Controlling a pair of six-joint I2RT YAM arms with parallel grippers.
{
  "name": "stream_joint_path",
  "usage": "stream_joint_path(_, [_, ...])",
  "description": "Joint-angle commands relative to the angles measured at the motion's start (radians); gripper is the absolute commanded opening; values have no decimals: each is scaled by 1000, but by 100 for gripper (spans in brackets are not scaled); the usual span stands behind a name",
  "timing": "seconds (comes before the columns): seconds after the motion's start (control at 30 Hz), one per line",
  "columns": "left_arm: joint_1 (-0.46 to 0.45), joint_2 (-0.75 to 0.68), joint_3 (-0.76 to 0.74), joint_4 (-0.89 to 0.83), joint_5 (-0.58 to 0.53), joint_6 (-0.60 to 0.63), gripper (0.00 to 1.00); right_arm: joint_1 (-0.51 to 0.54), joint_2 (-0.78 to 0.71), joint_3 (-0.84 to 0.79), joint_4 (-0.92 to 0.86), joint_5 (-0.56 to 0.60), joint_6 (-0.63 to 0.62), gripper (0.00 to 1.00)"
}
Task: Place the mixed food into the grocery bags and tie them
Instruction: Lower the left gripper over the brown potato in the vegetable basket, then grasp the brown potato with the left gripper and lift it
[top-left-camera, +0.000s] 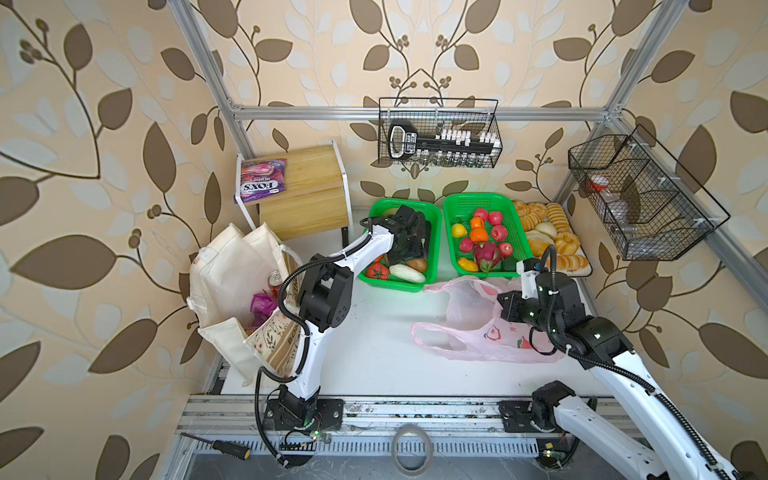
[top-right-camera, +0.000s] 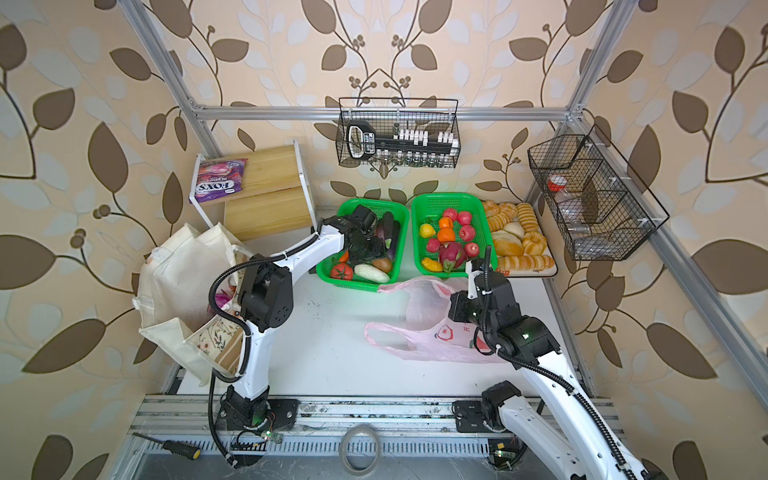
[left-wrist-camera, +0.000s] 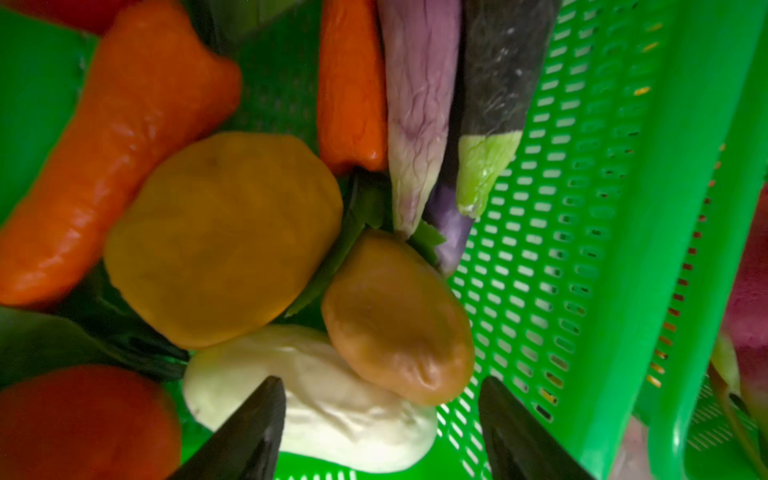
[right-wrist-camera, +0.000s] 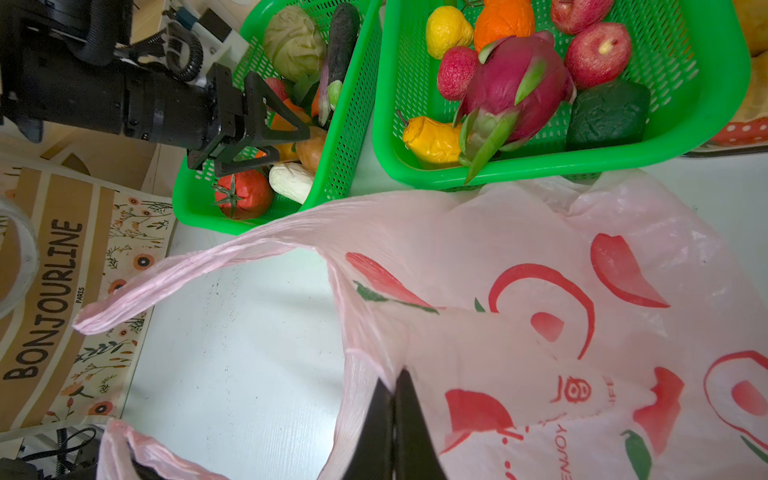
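Both top views, step: picking vegetables is in hand. The left end effector (top-left-camera: 409, 239) sits low inside the green basket (top-left-camera: 386, 202).
Both top views, tote (top-left-camera: 232, 266): cream canvas, slumped open at the left edge of the counter (top-left-camera: 374, 345). A red can (top-left-camera: 276, 279) and a purple packet (top-left-camera: 262, 303) are inside.
Both top views, pink bag (top-left-camera: 478, 328): thin crinkled film lying flat on the counter, with the right end effector (top-left-camera: 509, 305) at its mouth.
Left wrist, end effector: fingers apart with nothing between them. The small potato (left-wrist-camera: 399, 320) is just ahead of the tips.
Left wrist, textures: the small potato is glossy, brown and egg-shaped, and leans on a pale lumpy vegetable (left-wrist-camera: 324, 399). The big potato (left-wrist-camera: 224, 237) is duller and rounder. The tomato (left-wrist-camera: 83, 419) is close by.
Right wrist, end effector: closed, pinching the pink bag's film near its rim.
Right wrist, cabbage (right-wrist-camera: 295, 41): pale, veined, at the basket's far end.
Next move (judgement): close across the small potato's narrow width. Its slick skin may slip. The pink bag's mouth probably needs lifting open.
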Motion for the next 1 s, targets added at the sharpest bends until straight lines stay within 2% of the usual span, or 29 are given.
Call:
stream_joint_path(0.0, [-17,16,59,-38,-64,-72,70,-4,0,-24,22,13,2,0])
stream_joint_path(0.17, [-19,71,85,-61,-77,-105,67,-4,15,-23,30,4,5,0])
stream_joint_path(0.43, [-19,144,148,-94,-74,-89,66,-3,22,-23,29,2,5,0])
stream_joint_path(0.5, [-19,135,147,-87,-75,-84,60,-4,21,-24,29,5,5,0])
stream_joint_path(0.6, [-20,105,147,-81,-76,-63,46,-4,22,-22,28,5,8,0])
stream_joint_path(0.63, [-19,91,147,-81,-76,-55,45,-3,21,-23,27,7,8,0])
stream_joint_path(0.83, [-19,-39,148,-102,-119,-10,45,-4,18,-19,32,9,18,0])
stream_joint_path(0.97, [-19,-177,75,-75,-171,21,46,-6,18,-19,49,-10,40,0])
